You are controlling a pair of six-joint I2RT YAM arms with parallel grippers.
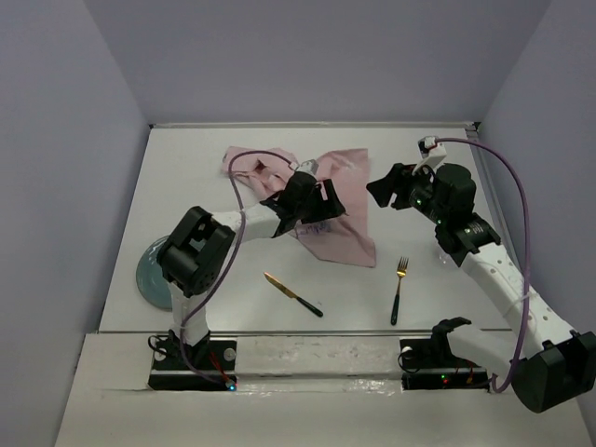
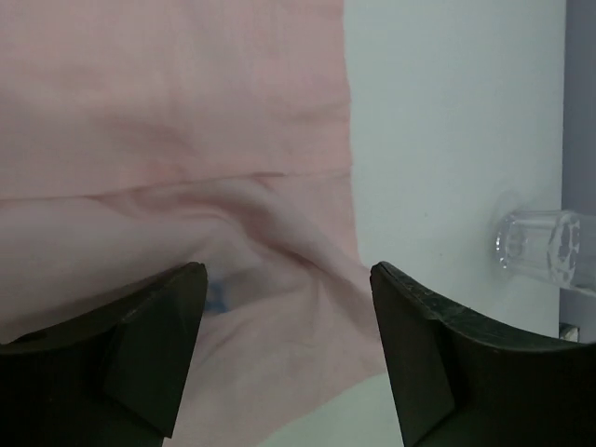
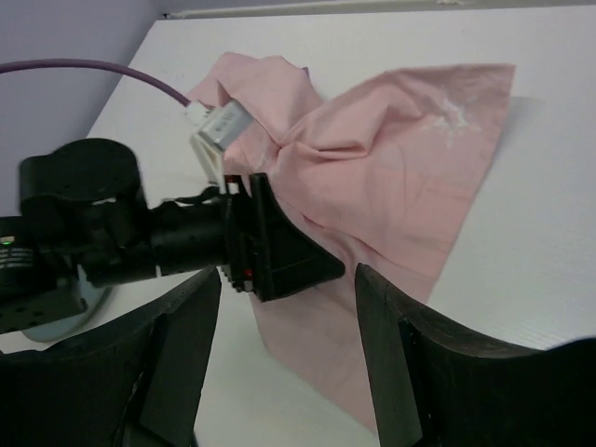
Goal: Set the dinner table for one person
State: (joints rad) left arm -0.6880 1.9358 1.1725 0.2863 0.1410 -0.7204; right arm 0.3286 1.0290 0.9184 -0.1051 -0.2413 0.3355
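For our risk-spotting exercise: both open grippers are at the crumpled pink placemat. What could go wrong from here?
The left gripper hovers over the wrinkled placemat; closing may catch only one fold and bunch it more. The right gripper faces the left one closely, so they could collide. Dragging the cloth might knock the glass beside its edge.

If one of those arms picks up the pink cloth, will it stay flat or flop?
Probably flop: the pink cloth already lies bunched in folds and wrinkles, so it should sag from wherever it is pinched. It looks thin, so likely light. Pushed, it would probably crumple further rather than slide flat over the dinner table.
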